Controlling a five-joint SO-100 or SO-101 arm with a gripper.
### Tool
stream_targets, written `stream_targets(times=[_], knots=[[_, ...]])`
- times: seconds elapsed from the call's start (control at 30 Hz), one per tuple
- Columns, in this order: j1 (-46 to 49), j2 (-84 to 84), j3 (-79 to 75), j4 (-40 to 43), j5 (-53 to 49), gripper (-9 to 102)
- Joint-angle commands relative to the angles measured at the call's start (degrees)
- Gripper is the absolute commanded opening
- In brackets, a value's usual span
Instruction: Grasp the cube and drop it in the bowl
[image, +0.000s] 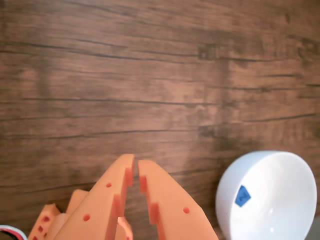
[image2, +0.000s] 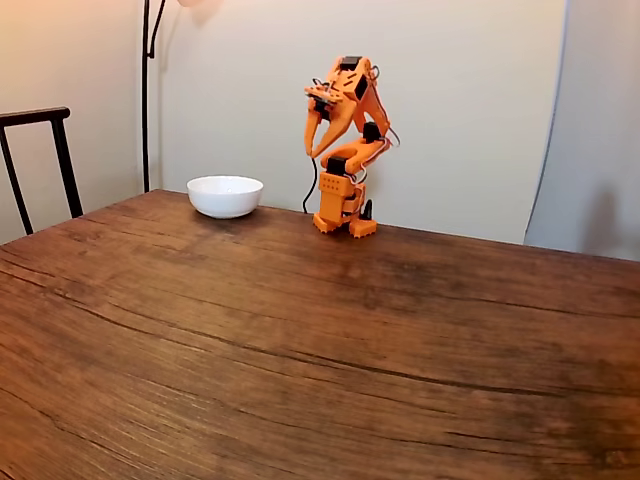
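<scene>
Item, nearest the wrist lens: orange gripper (image: 135, 165), fingers drawn nearly together with a thin slit between, holding nothing. Item: white bowl (image: 260, 172) at lower right of the wrist view, the blue cube (image: 242, 195) resting against its inner wall; task apparently done. Item: wooden table (image2: 300, 330). Risks, judged: little remains to fail; a careless sweep of the arm toward the bowl (image2: 225, 195) could nudge it or tip the cube out. Pose, fixed view: arm folded upright over its base, gripper (image2: 315, 148) raised, tips pointing down, beside the bowl and well above the tabletop.
</scene>
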Motion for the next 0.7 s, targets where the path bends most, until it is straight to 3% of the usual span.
stream_targets(times=[0.0, 0.33, 0.67], knots=[[-1.93, 2.9, 1.41, 0.18, -0.18, -1], [-14.24, 16.7, 8.79, -0.88, -3.6, -1], [-22.15, 20.13, 22.15, -11.69, -6.24, -1]])
